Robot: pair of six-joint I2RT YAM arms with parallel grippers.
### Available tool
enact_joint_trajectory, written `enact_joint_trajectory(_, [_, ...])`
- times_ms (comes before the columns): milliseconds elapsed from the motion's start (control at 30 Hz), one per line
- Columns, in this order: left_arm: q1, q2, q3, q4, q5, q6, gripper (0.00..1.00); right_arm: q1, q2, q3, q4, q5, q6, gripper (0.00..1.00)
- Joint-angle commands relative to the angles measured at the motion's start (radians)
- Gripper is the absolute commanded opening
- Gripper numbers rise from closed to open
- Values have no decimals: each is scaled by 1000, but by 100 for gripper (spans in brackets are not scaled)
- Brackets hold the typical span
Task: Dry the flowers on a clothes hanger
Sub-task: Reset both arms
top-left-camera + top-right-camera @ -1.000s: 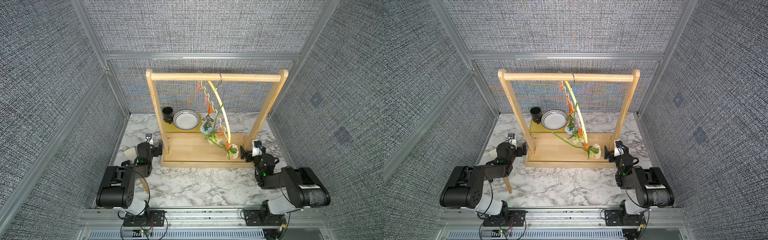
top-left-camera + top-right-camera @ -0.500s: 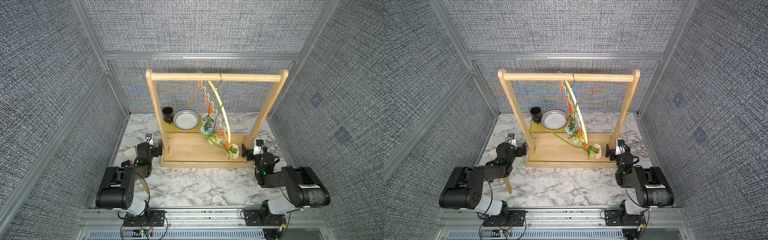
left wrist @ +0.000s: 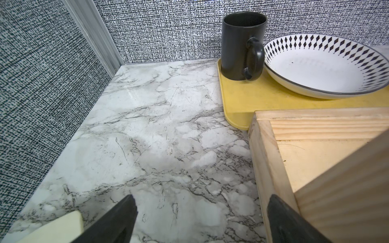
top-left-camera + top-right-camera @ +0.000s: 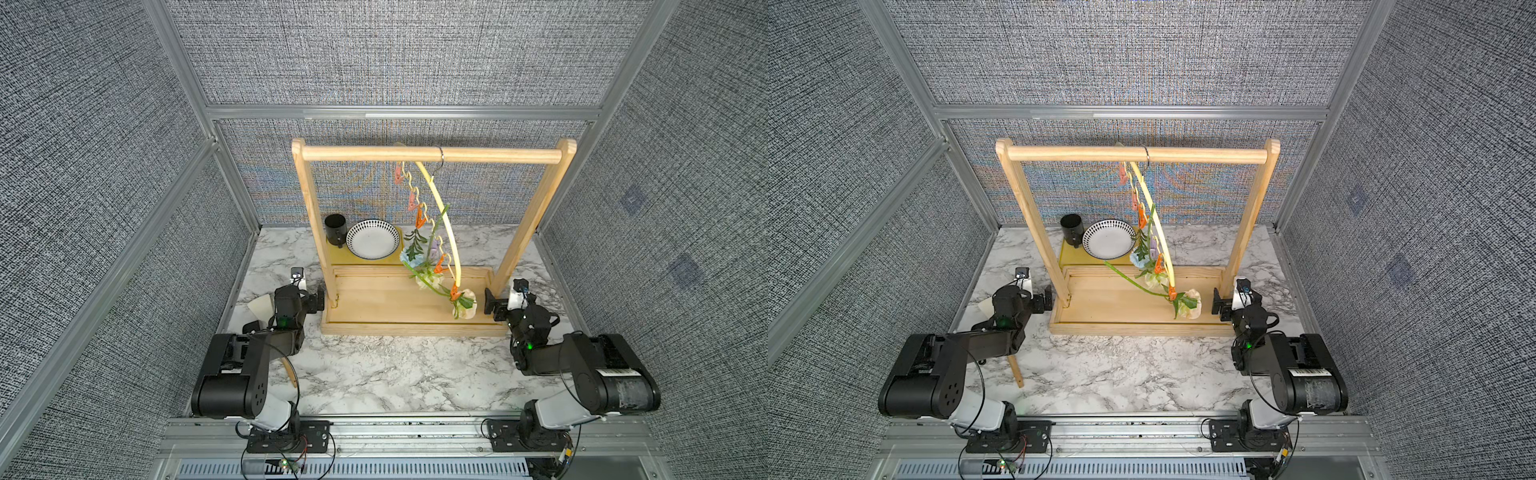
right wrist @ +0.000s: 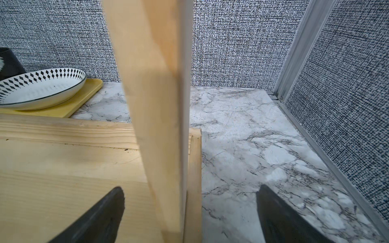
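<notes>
Hardly anything has moved since a second ago: the right pincer [image 4: 490, 302] has crept a shade along the rack's right post, and the left pincer [image 4: 320, 297] sits as it did beside the left post. In both top views the clothes hanger [image 4: 440, 212] hangs by its hook from the top bar of the wooden rack [image 4: 374, 154], turned nearly edge-on to me. The flowers [image 4: 428, 277] dangle from its coloured clips above the rack's base, with one cream head low at the end nearest the right arm. Leaves and stems overlap there, so I think all three stems are clipped but cannot swear to it. A top view from the other eye gives the same: flowers [image 4: 1156, 278] on the hanger [image 4: 1148, 199], both arms low and well clear. The left wrist view shows the left pincer [image 3: 201, 202] spread wide over bare counter [image 3: 147, 136], holding nothing, with a black mug [image 3: 242, 46] and a patterned plate [image 3: 315, 69] on a yellow tray [image 3: 252, 98] beyond. The right wrist view shows the right pincer [image 5: 189, 190] equally wide and empty, the post rising ahead between its tips. With both arms idle, I judge the hanging done.
</notes>
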Motion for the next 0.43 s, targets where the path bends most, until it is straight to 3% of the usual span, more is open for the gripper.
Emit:
enact_joint_trajectory(0, [0, -3, -1, 19, 4, -1, 100, -8, -1, 7, 12, -32, 10, 99])
enact_joint_trajectory(400, [0, -3, 2, 16, 5, -1, 100, -8, -1, 6, 12, -32, 11, 99])
